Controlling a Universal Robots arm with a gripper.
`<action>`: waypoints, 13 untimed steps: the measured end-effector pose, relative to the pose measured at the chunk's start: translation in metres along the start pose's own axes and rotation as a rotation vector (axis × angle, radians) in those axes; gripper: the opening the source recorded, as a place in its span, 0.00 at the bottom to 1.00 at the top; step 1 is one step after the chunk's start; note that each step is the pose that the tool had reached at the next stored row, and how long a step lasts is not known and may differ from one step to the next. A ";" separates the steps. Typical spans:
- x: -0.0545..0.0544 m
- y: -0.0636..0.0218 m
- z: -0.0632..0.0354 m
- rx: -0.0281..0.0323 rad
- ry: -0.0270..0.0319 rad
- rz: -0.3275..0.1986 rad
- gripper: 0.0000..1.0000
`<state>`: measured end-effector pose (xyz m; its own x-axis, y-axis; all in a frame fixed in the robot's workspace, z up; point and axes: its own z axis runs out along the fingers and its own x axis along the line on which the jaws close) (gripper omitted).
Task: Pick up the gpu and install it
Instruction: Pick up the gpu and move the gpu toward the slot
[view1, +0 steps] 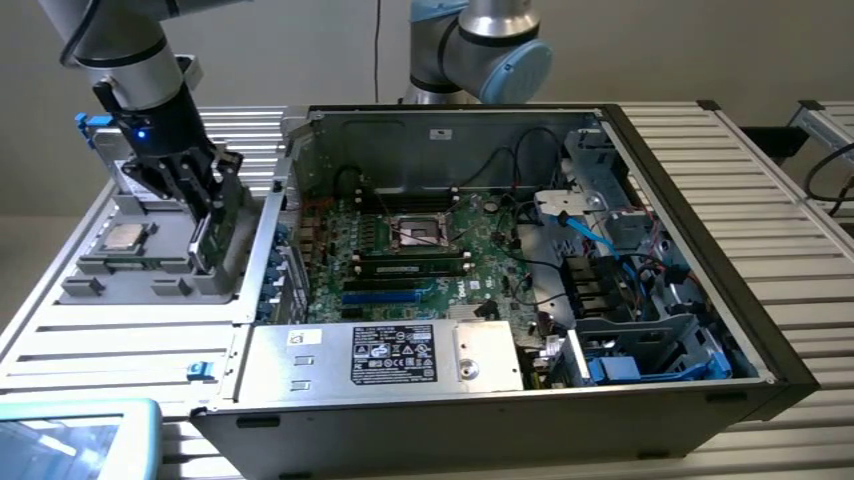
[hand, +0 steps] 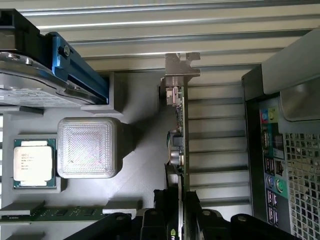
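The gpu (view1: 218, 228) stands on its edge in a grey holder tray (view1: 100, 268) to the exterior view's left of the open computer case. My gripper (view1: 200, 195) comes down on it from above. In the wrist view the gpu (hand: 179, 135) shows edge-on, a thin green board with its silver end bracket (hand: 181, 65) at the far end. My gripper (hand: 176, 212) has a black finger (hand: 161, 207) pressed against each face of the card, shut on it. The card's lower edge still sits in the tray.
The open case (view1: 747, 300) holds the green motherboard (view1: 400, 235), cables and a labelled silver power supply (view1: 387, 355). On the tray lie a CPU (hand: 32, 162), a clear square block (hand: 87, 147), a memory stick (hand: 60, 214) and a drive (hand: 25, 80). The case's rear ports (hand: 272, 165) are close beside the card.
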<state>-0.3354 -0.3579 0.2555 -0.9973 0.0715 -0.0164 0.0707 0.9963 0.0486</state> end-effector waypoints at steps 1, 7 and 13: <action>0.000 0.0002 -0.0044 -0.0001 -0.0001 0.000 0.28; 0.001 0.0014 -0.0316 0.0001 0.0001 0.000 0.28; 0.002 0.0027 -0.0590 0.0000 0.0000 0.000 0.28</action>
<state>-0.3379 -0.3579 0.3145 -0.9973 0.0716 -0.0164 0.0707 0.9963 0.0487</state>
